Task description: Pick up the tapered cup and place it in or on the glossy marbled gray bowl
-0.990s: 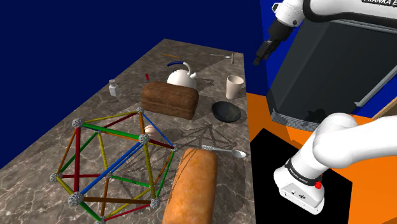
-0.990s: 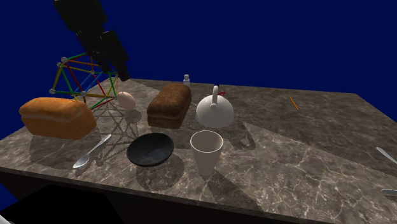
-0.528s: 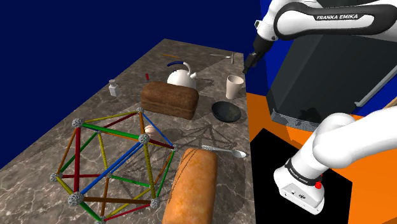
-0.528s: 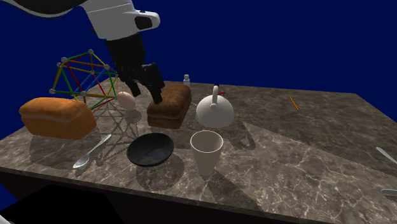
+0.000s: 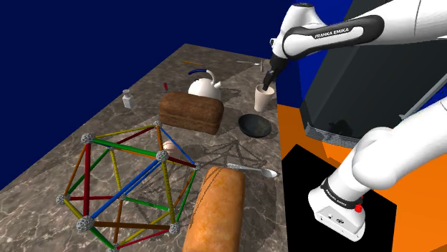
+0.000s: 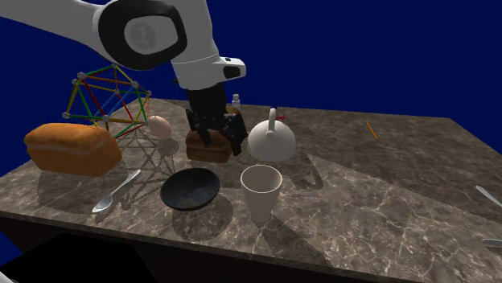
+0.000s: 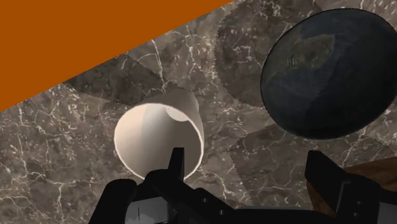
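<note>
- The white arm (image 5: 326,34) rises from its stand at the shoulder view's lower right and arches high. Its forearm reaches across toward that view's left over the marbled tabletop (image 5: 107,118), with the wrist bent steeply downward.
- The pincer (image 5: 267,80) points almost straight down, hanging just above the tapered cup (image 5: 264,99).
- Its two black fingers (image 7: 176,164) are spread wide apart and grip nothing.
- Seen from the wrist, the pale cup (image 7: 159,137) stands upright directly under one finger, its open mouth facing up at the pincer (image 7: 251,168).
- The dark glossy bowl (image 7: 324,70) sits on the tabletop just beside the cup, off toward the other finger's side, and nothing lies in it.
- In the second exterior view the pincer (image 6: 217,141) hangs above and behind the cup (image 6: 261,191) and the bowl (image 6: 190,189), in front of a brown loaf (image 6: 205,153).
</note>
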You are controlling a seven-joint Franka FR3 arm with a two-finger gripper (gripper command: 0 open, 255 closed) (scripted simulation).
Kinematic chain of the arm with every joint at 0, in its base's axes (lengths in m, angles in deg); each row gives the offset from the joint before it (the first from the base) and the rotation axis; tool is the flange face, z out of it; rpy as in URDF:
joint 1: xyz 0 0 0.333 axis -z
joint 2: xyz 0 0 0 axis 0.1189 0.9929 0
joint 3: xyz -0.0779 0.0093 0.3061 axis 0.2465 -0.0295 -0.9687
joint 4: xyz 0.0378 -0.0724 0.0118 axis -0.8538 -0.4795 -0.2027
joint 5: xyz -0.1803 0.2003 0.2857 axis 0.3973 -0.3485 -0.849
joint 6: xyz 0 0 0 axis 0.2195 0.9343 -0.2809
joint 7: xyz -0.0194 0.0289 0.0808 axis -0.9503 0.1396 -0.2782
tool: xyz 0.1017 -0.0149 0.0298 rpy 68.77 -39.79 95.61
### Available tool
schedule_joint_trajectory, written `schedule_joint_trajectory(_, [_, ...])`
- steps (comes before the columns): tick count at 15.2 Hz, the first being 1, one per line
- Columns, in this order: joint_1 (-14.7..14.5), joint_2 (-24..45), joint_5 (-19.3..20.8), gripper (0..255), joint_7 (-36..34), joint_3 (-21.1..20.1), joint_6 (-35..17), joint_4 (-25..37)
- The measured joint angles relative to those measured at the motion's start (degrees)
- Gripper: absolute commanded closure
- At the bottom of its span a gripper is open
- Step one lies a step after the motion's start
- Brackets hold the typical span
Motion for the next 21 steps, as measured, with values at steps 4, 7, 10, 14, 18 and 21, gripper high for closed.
schedule_joint_trajectory(4, [0.4,8.4,0.1,0,3.1,1.8,-5.4,2.0])
schedule_joint_trajectory(7, [0.5,12.2,-0.1,0,4.2,2.3,-7.9,3.0])
schedule_joint_trajectory(10, [0.6,13.9,-0.3,0,4.4,2.4,-10.2,2.3])
schedule_joint_trajectory(14, [0.7,15.8,-0.7,0,4.7,2.6,-12.6,1.8])
schedule_joint_trajectory(18, [0.8,16.0,-0.7,0,4.8,2.7,-12.9,1.7])
schedule_joint_trajectory(21, [0.8,16.0,-0.7,255,4.9,2.7,-12.9,1.7])
